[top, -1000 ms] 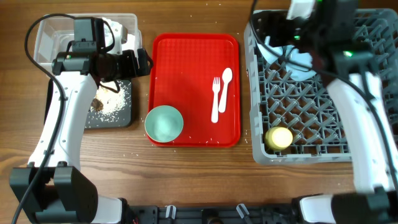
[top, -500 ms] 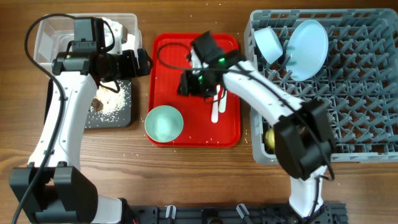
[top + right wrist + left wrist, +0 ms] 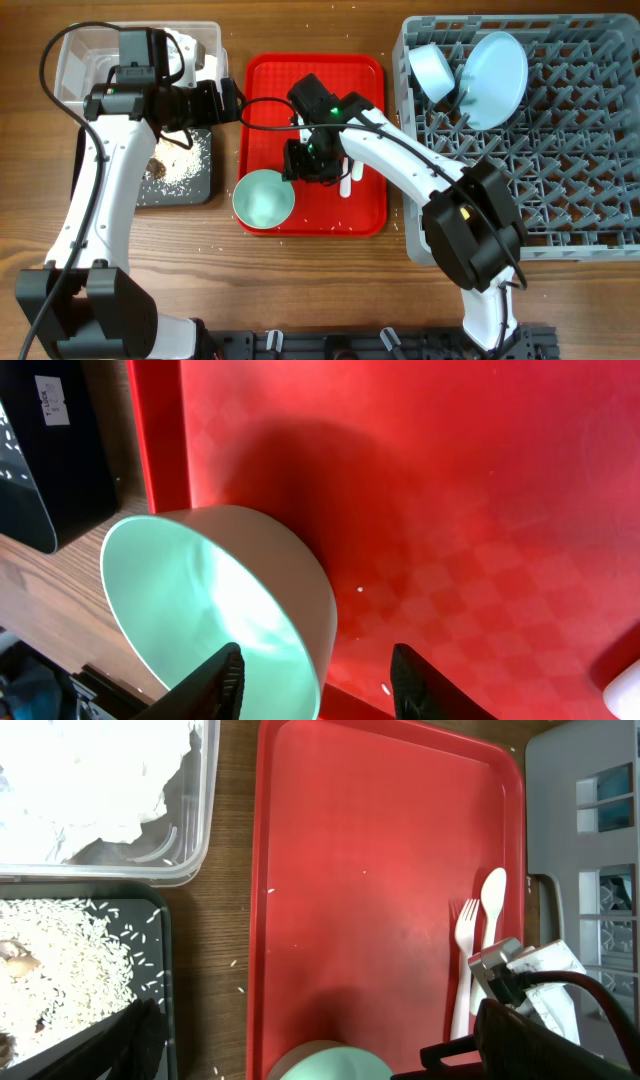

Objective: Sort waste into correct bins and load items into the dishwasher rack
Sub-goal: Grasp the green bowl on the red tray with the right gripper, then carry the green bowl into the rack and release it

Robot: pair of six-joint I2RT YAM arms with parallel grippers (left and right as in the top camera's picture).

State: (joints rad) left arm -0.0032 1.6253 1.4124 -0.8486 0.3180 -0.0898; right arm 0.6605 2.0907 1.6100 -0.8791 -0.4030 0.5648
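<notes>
A pale blue-green bowl (image 3: pixel 264 198) stands at the red tray's front left corner. My right gripper (image 3: pixel 296 168) is open just beside it. In the right wrist view the bowl's near rim (image 3: pixel 300 610) lies between the fingers (image 3: pixel 322 685), one finger inside and one outside. The white fork (image 3: pixel 463 960) and spoon (image 3: pixel 490 915) lie on the tray, partly under my right arm. The plate (image 3: pixel 497 65) and a second bowl (image 3: pixel 432 66) stand in the grey rack (image 3: pixel 560 150). My left gripper (image 3: pixel 228 100) is open and empty between the clear tub (image 3: pixel 75 50) and the tray. The yellow cup is hidden.
The red serving tray (image 3: pixel 280 85) sits mid-table. The clear tub holds white crumpled paper (image 3: pixel 90 770). The black tray (image 3: pixel 185 185) holds rice grains and brown scraps (image 3: pixel 60 970). Loose grains dot the wood around it.
My right arm has swung from the rack over to the red tray and come down beside the bowl. The plate and second bowl now show in the rack. The left arm has not moved.
</notes>
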